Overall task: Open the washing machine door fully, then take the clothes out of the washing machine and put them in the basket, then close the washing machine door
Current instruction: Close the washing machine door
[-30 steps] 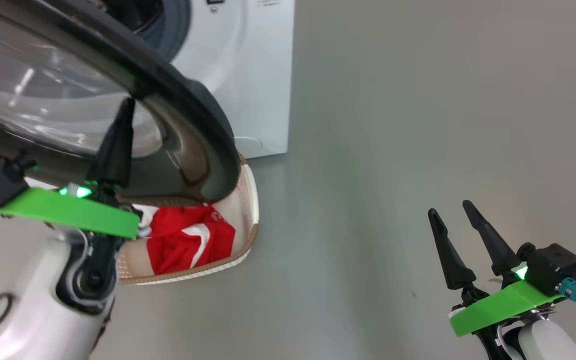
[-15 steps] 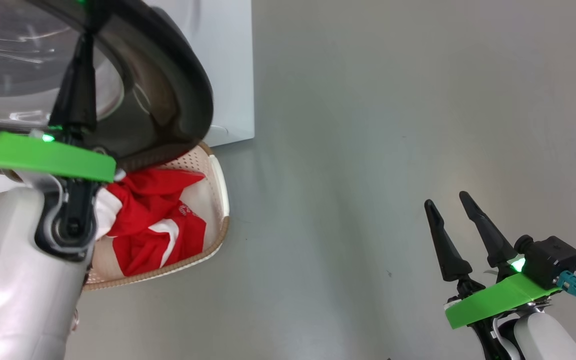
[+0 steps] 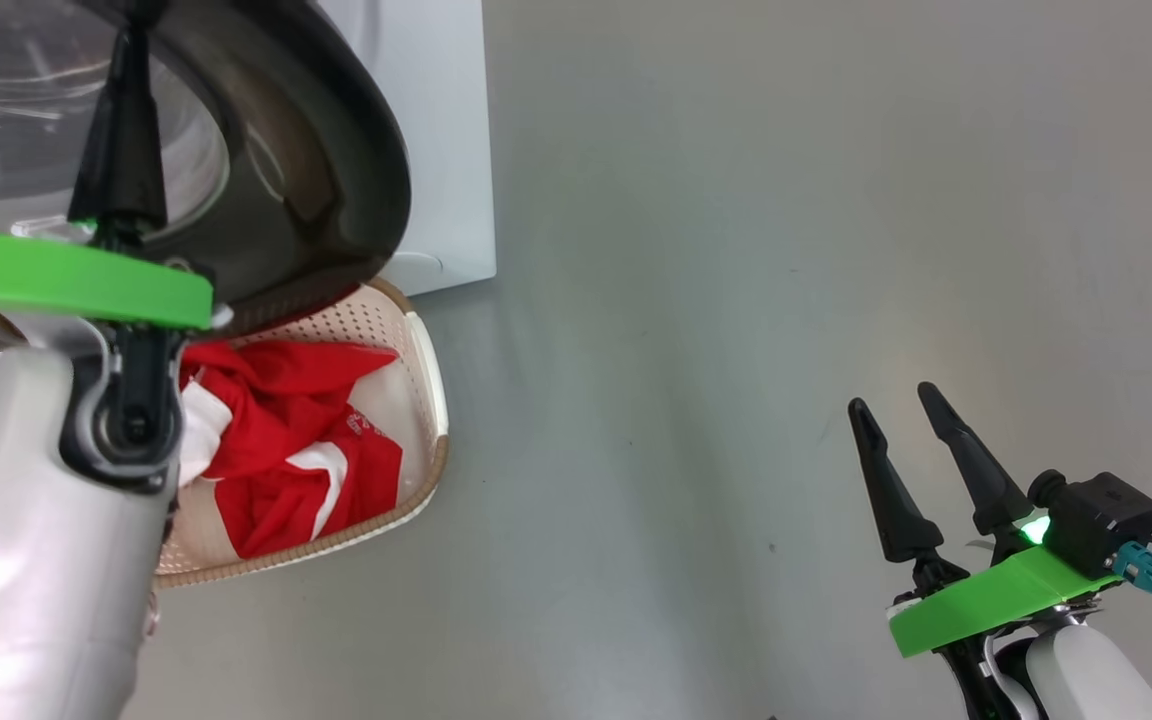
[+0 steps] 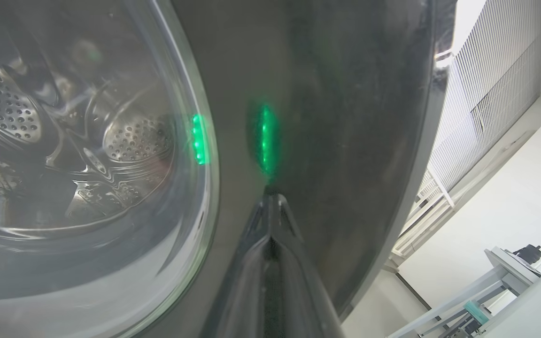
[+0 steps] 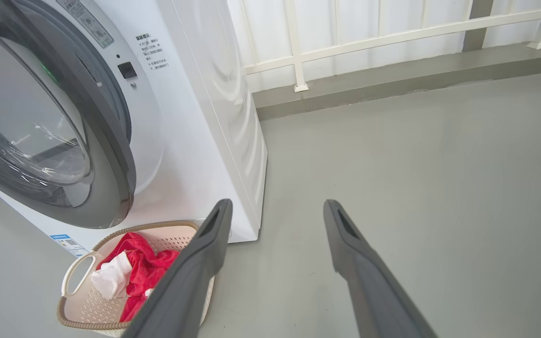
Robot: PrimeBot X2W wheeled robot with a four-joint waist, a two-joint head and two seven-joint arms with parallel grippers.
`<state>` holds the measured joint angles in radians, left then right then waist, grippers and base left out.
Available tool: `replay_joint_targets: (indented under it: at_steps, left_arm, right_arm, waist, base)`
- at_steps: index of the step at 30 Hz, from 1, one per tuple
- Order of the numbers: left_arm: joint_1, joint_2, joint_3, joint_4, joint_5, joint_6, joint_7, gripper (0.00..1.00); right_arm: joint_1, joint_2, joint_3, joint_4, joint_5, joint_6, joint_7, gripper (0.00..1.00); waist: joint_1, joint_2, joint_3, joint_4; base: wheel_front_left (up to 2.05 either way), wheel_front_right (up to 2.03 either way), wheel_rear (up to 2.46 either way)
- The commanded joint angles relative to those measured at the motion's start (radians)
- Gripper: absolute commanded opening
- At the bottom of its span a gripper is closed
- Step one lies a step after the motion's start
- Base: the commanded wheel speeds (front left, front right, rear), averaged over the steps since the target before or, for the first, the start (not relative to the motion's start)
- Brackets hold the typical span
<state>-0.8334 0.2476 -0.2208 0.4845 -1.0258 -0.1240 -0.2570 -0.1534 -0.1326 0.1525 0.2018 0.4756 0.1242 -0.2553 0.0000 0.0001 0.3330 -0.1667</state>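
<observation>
Left gripper [image 4: 273, 199], fingers pressed together and empty, touches the black rim of the washing machine door [image 3: 336, 150]. Right gripper [image 3: 891, 400], at 4 o'clock in the head view, stands wide and empty. At the door's 6 o'clock the basket [image 3: 431, 470] holds the clothes [image 3: 286, 440].

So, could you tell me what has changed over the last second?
The door has swung closer to the machine, covering the opening that showed before. The left gripper, shut, tips against the door's black rim, went with it; it gripped and released nothing. The head camera also shifted. Unchanged: the right gripper, open over the floor, and the clothes lying in the basket.
</observation>
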Motion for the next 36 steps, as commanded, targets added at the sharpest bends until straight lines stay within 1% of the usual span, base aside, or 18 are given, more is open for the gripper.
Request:
replay_joint_targets:
  at_steps: [1, 9, 20, 24, 27, 28, 32, 34, 36]
  left_arm:
    - [0.021, 0.030, 0.031, -0.024, 0.012, -0.007, -0.005, 0.00]
    - [0.159, 0.010, 0.047, -0.053, 0.028, -0.007, -0.005, 0.00]
    - [0.376, -0.033, 0.129, -0.110, 0.076, -0.007, -0.005, 0.00]
    - [0.437, -0.037, 0.147, -0.127, 0.107, -0.007, -0.005, 0.00]
    - [0.494, -0.036, 0.165, -0.141, 0.158, -0.007, -0.005, 0.00]
    - [0.511, -0.040, 0.170, -0.146, 0.168, -0.007, -0.005, 0.02]
    - [0.578, -0.047, 0.195, -0.165, 0.212, -0.007, -0.005, 0.02]
    - [0.611, -0.048, 0.207, -0.172, 0.239, -0.007, -0.005, 0.04]
    - [0.642, -0.055, 0.222, -0.178, 0.251, -0.007, -0.005, 0.12]
  right_arm:
    - [-0.007, -0.011, 0.016, -0.022, 0.005, 0.007, -0.006, 1.00]
    - [0.020, -0.031, 0.014, -0.011, 0.005, 0.007, -0.006, 1.00]
    - [0.069, -0.053, 0.009, 0.000, 0.003, 0.007, -0.006, 1.00]
    - [0.085, -0.057, 0.007, 0.002, 0.002, 0.007, -0.006, 1.00]
    - [0.099, -0.060, 0.002, 0.002, 0.003, 0.007, -0.006, 1.00]
    - [0.103, -0.061, 0.000, 0.002, 0.003, 0.007, -0.006, 1.00]
    - [0.116, -0.066, -0.006, 0.001, 0.002, 0.007, -0.006, 1.00]
    - [0.122, -0.068, -0.008, 0.002, 0.001, 0.007, -0.006, 1.00]
    - [0.129, -0.069, -0.012, 0.002, 0.001, 0.007, -0.006, 1.00]
  waist:
    - [0.0000, -0.0001, -0.014, 0.009]
    - [0.0000, -0.0001, -0.065, 0.044]
    - [0.0000, -0.0001, -0.149, 0.081]
    - [0.0000, -0.0001, -0.169, 0.091]
    - [0.0000, -0.0001, -0.184, 0.101]
    - [0.0000, -0.0001, -0.187, 0.104]
    - [0.0000, -0.0001, -0.200, 0.114]
    - [0.0000, -0.0001, -0.208, 0.119]
    - [0.0000, -0.0001, -0.215, 0.123]
  base:
    - [0.00, 0.00, 0.00]
    - [0.00, 0.00, 0.00]
    - [0.00, 0.00, 0.00]
    - [0.00, 0.00, 0.00]
    - [0.00, 0.00, 0.00]
    - [0.00, 0.00, 0.00]
    - [0.00, 0.00, 0.00]
    - [0.00, 0.00, 0.00]
    - [0.00, 0.00, 0.00]
